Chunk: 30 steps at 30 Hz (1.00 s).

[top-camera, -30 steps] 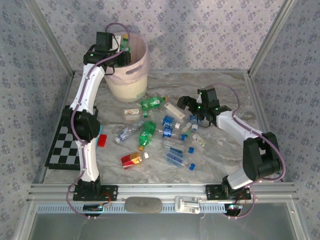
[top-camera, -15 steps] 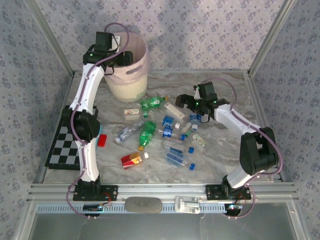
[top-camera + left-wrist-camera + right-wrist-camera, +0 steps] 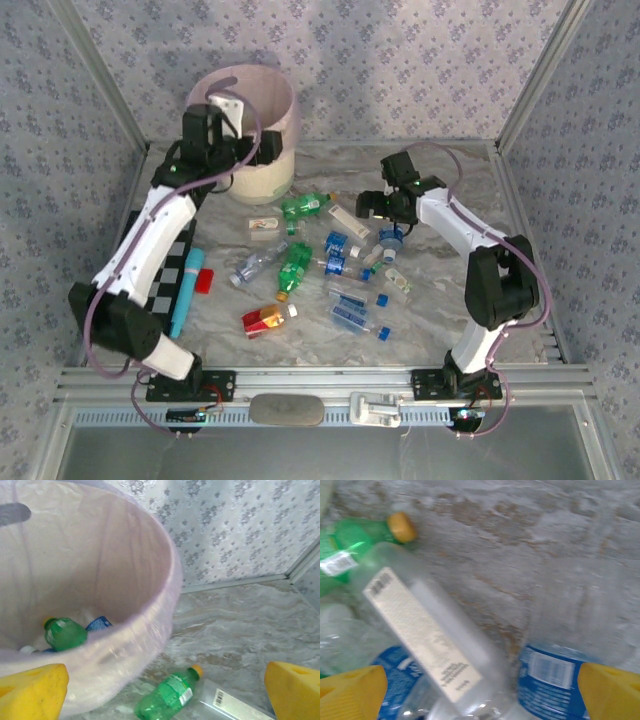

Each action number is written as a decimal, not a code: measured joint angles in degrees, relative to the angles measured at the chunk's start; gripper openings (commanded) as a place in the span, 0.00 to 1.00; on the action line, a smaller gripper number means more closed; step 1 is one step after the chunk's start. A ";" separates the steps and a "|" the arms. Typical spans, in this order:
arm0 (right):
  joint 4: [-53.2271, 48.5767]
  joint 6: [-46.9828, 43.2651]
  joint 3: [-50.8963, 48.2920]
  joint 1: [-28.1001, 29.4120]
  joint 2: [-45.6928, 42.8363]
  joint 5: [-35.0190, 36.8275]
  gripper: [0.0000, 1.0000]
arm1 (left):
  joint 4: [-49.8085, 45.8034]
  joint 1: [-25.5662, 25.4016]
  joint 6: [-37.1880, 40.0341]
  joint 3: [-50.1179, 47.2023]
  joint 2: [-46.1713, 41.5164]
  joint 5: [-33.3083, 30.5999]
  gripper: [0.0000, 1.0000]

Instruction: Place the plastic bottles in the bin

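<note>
Green bottle (image 3: 65, 634) inside pink bin (image 3: 150, 615)

arms (image 3: 150, 230): white, black joints | cables (image 3: 233, 80): mauve | gripper pads (image 3: 30, 690): yellow, perhaps foam

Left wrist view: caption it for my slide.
Open yellow jaws frame the pink bin, one green bottle lying inside and a second green bottle on the marble table beside it.

Matt yellow pads (image 3: 30, 692) on the left gripper (image 3: 162, 692) frame a translucent, satin-pink plastic bin (image 3: 150, 600), with a glossy green plastic bottle (image 3: 167, 700) lying just ahead of the claw on smooth marbled tabletop (image 3: 240, 630)
</note>
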 measured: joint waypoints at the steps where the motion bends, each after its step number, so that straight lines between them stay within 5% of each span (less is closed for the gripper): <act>1: -0.66 0.20 0.09 -0.44 0.35 1.14 1.00 | 2.47 -0.72 -0.76 -3.50 -1.75 0.04 1.00; 12: -2.54 1.88 1.46 -2.21 7.06 5.95 1.00 | 16.44 -9.27 -10.80 -23.74 -2.62 1.20 1.00; 30: 1.31 4.81 5.40 -5.79 15.47 4.00 0.93 | 20.59 -13.14 -17.59 -24.70 6.78 5.27 1.00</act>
